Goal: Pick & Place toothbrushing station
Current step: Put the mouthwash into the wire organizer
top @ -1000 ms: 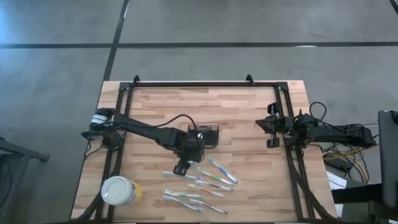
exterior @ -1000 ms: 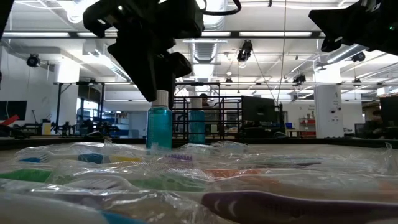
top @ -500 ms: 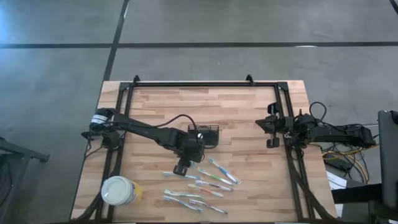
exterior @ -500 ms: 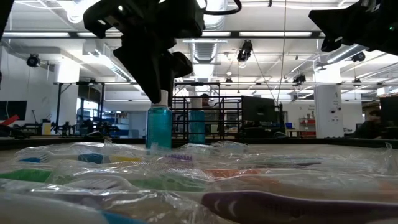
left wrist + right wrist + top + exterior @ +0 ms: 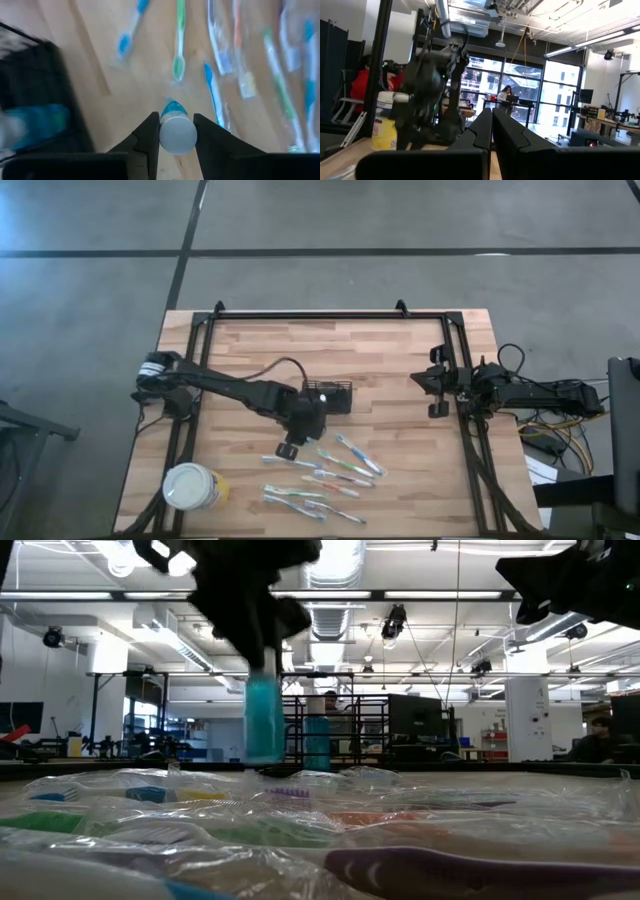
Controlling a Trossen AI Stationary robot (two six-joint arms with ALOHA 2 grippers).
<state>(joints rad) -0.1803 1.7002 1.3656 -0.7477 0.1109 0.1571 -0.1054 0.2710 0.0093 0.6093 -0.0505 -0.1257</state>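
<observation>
My left gripper is shut on a small teal bottle with a white cap, just on the near-left side of the black mesh caddy. The low view shows the bottle hanging under the gripper. A second teal bottle stands in the caddy and also shows in the low view. Several wrapped toothbrushes lie on the table near the gripper. My right gripper is shut and empty at the table's right edge. My left gripper pinches the bottle's white cap between its two fingers, one on each side. The fingers come from above, slanting toward the table's near edge. The bottle hangs below them, about upright, its teal body clear of the table.
A round white tub with a yellow label stands at the near left corner. The toothbrushes spread over the near middle of the table. A black frame runs along the table's far, left and right sides.
My left gripper has risen with the teal bottle. The bottle has come up from its standing place and now hangs higher, above the toothbrush wrappers in the low view.
</observation>
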